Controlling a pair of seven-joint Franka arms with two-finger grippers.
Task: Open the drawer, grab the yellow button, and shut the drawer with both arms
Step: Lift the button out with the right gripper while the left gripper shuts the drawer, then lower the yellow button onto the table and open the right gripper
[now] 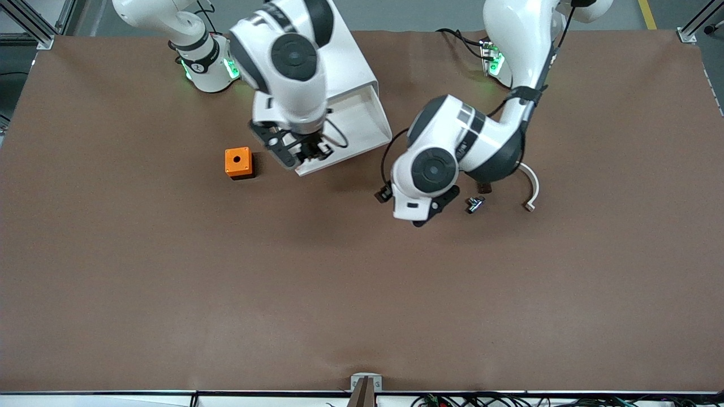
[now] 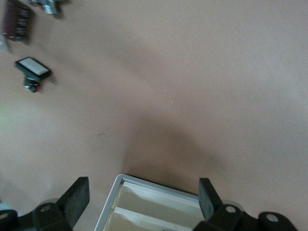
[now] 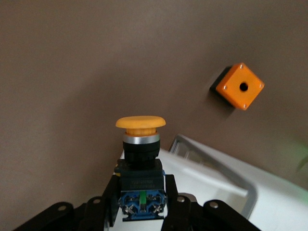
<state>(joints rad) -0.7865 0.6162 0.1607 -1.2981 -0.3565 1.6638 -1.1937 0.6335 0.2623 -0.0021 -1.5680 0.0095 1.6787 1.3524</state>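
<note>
My right gripper point(image 3: 140, 185) is shut on the button point(image 3: 140, 144), gripping its black body. The round orange-yellow cap points away from the fingers and the bluish end sits between them. In the front view this gripper point(image 1: 308, 152) hangs over the front end of the open drawer point(image 1: 362, 121), which sticks out of the white cabinet point(image 1: 350, 62). My left gripper point(image 2: 144, 192) is open with nothing between its fingers. It is above the table just beside a corner of the drawer point(image 2: 154, 202). The left arm's hand point(image 1: 421, 198) is beside the drawer, toward the left arm's end of the table.
An orange cube with a hole point(image 1: 238, 162) lies beside the drawer toward the right arm's end. Near the left hand lie a small metal part point(image 1: 475, 203), a black piece with a white face point(image 2: 32, 69) and a curved white strip point(image 1: 531, 189).
</note>
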